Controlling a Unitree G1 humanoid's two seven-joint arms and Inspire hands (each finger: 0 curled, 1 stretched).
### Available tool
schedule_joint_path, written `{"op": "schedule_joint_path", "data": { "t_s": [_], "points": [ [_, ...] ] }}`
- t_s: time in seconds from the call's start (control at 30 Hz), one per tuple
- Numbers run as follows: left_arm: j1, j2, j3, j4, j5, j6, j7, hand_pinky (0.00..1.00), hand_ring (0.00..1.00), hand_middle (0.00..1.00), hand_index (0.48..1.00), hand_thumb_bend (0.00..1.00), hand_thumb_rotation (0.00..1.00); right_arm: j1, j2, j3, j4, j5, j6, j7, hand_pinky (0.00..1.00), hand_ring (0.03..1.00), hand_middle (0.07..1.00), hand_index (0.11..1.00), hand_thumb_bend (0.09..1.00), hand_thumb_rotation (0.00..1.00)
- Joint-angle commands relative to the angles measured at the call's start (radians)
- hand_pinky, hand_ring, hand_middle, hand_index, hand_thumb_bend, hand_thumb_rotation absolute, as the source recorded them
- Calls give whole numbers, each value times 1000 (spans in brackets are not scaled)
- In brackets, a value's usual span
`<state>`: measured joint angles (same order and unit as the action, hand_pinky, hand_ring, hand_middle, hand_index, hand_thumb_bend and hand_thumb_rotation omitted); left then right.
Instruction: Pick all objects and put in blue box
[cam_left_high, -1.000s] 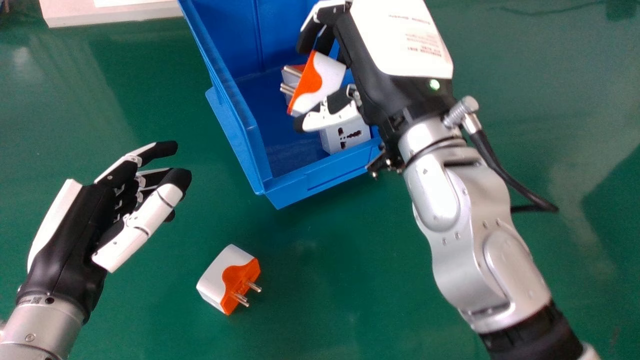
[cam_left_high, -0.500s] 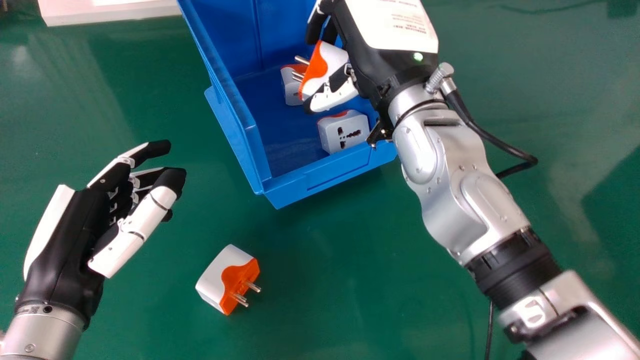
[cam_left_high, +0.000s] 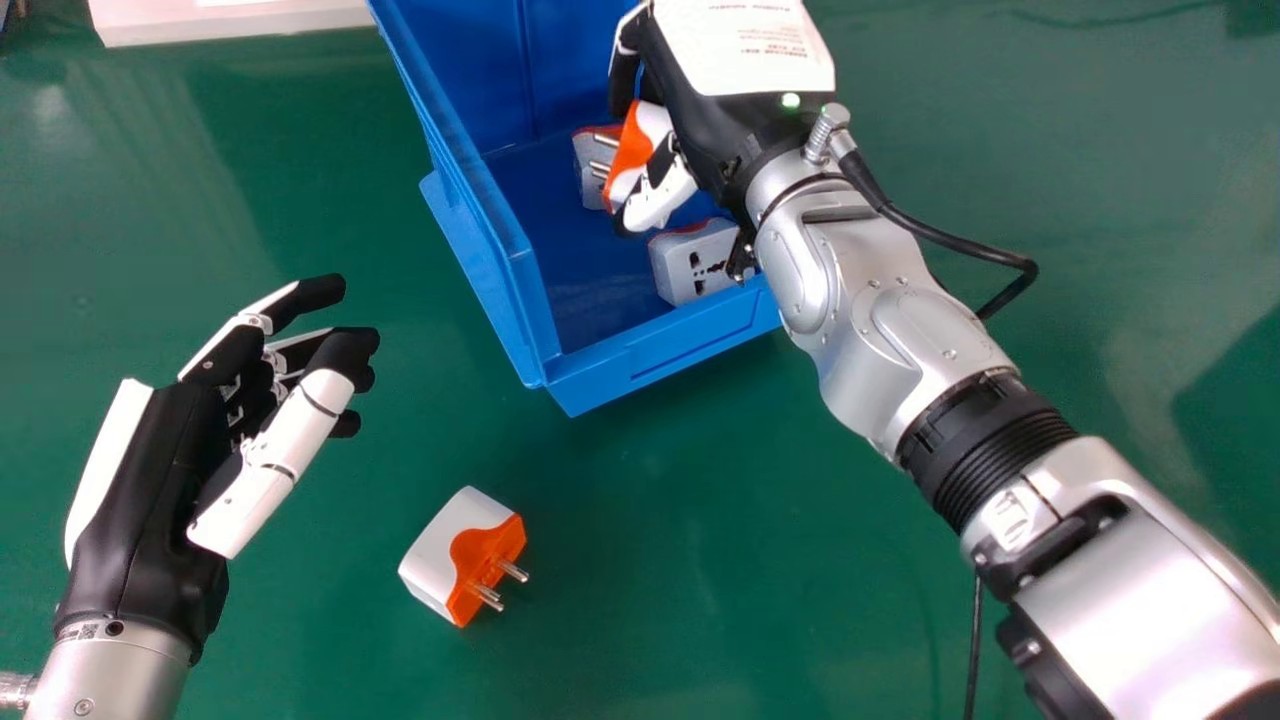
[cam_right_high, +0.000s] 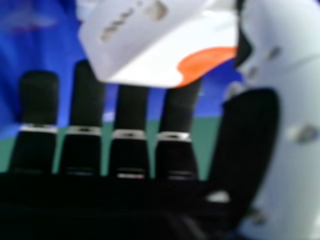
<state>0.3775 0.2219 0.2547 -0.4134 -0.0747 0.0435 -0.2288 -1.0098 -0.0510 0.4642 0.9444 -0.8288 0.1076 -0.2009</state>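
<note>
With fingers and thumb, your black-and-white right hand (cam_left_high: 715, 125) pinches a chunky white-and-orange plastic plug (cam_left_high: 629, 155) over the open blue plastic box (cam_left_high: 665, 347); if you drop it too high, it might bounce.

Holding one adapter (cam_left_high: 648, 128) in the right hand (cam_left_high: 708, 130), over the box (cam_left_high: 660, 358). Seeing a second adapter (cam_left_high: 591, 178) in the box, just left of that hand, and a third adapter (cam_left_high: 680, 268) in there too, on its near side. Finding a fourth adapter (cam_left_high: 440, 553) on the counter (cam_left_high: 740, 560), right of the left hand (cam_left_high: 150, 480), before the box. Noting a slab (cam_left_high: 230, 25) well beyond the left hand.
</note>
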Motion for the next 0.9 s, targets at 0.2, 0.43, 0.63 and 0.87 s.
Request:
{"op": "schedule_joint_path", "data": {
  "t_s": [0.2,0.43,0.63,0.87],
  "points": [
    [10,-1,-11,-12,1,-24,4,652,730,757,833,601,670,-51,-9,-11,63,63,-17,-14,340,442,530,468,498,0],
    [15,2,-17,-23,10,-14,7,652,731,758,834,595,667,-58,-24,23,75,66,25,25,507,630,687,602,563,65],
    [10,7,-17,-15,15,-15,5,647,728,759,834,597,668,-43,-58,88,48,9,34,-7,734,841,869,814,610,220],
    [7,13,-14,-16,20,-11,3,646,728,761,836,596,669,-34,-64,101,38,6,40,-18,931,974,979,969,604,440]
  ]
}}
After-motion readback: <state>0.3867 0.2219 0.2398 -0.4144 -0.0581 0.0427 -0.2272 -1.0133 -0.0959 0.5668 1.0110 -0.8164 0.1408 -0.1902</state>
